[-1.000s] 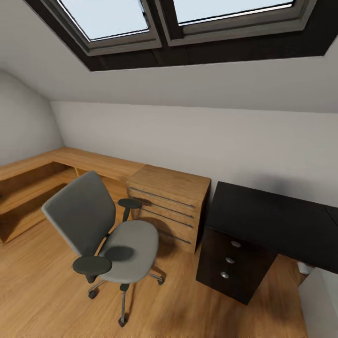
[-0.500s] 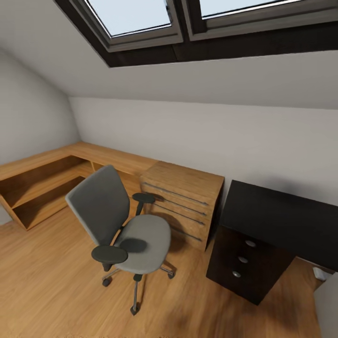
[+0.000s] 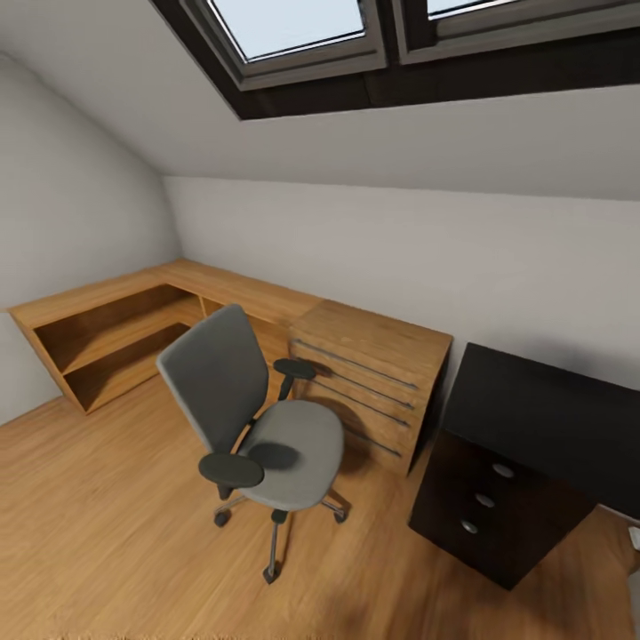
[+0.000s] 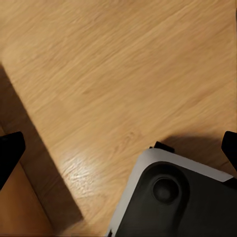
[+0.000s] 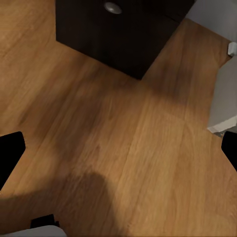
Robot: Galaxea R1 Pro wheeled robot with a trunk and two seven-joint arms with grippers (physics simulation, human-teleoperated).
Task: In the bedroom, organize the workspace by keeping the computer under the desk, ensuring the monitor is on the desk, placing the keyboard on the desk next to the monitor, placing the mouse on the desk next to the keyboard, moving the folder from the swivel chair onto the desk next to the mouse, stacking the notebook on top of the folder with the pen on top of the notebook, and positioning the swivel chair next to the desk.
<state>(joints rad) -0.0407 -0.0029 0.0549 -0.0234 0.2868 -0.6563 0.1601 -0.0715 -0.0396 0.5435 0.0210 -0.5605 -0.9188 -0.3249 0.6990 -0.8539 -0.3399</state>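
- One swivel chair [image 3: 253,418] stands on the wood floor [image 3: 107,533] in the head view, seat bare, beside the wooden drawers [image 3: 373,378]; desk [image 3: 542,413] at right.
- Left wrist view: left gripper [image 4: 118,148] spread wide, empty, over floor.
- Right wrist view: right gripper [image 5: 118,148] wide apart, empty, near the black drawer unit [image 5: 118,34].

A swivel chair [image 3: 253,418] stands on the floor [image 3: 107,533] near the middle of the room, its back toward the left and its seat toward the right. Behind it and to its left, low shelf units [image 3: 133,324] run along the 2 walls and meet in the corner. Just behind the chair on its right sits a chest of drawers [image 3: 369,378], against the back wall. Right of that chest, touching or nearly so, stands the table [image 3: 542,413], with a drawer unit [image 3: 484,502] under its near left end. A skylight [image 3: 293,27] is set in the sloped ceiling above.
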